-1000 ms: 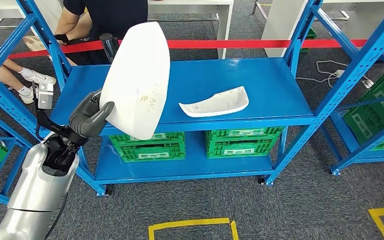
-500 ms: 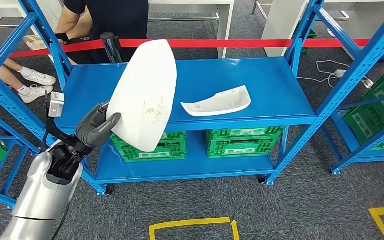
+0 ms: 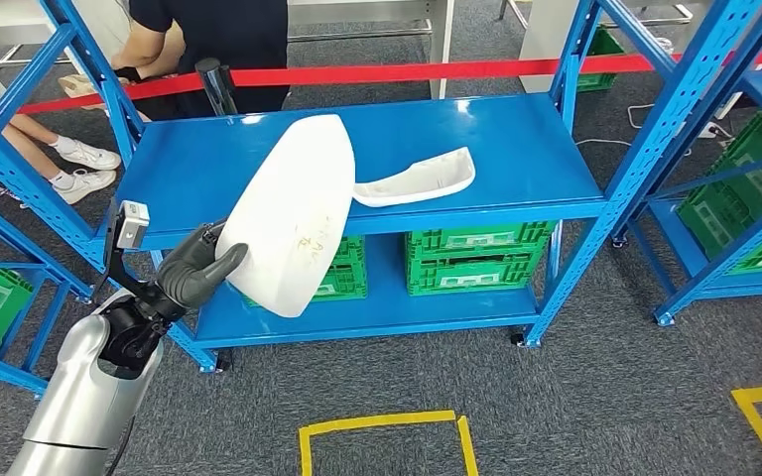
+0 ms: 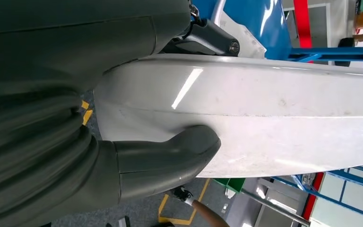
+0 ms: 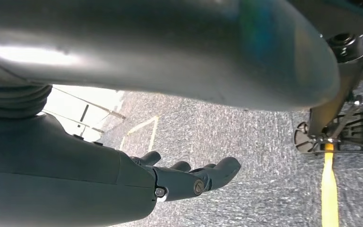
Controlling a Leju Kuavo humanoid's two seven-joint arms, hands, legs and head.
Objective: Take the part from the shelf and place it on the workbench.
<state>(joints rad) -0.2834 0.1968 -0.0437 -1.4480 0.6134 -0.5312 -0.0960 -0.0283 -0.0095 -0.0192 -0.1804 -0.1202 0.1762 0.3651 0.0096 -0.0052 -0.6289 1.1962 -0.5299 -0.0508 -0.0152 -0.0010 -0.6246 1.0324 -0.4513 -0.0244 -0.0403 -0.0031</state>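
You see the left hand (image 3: 196,270) gripping the large white part (image 3: 288,228), lifted off the blue shelf (image 3: 516,149), centre-left of frame | smaller white part (image 3: 419,179) lies on the shelf top | right hand (image 5: 189,179) hangs over carpet, fingers apparently loose, holding nothing.

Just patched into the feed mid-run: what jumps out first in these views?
The big smooth white curved shell part stands out first, gripped by the robot's left hand and held tilted in front of the blue metal shelf. A second, smaller white moulded part lies on the shelf's top deck. Green plastic crates sit on the lower deck, and the right hand hangs over grey carpet.
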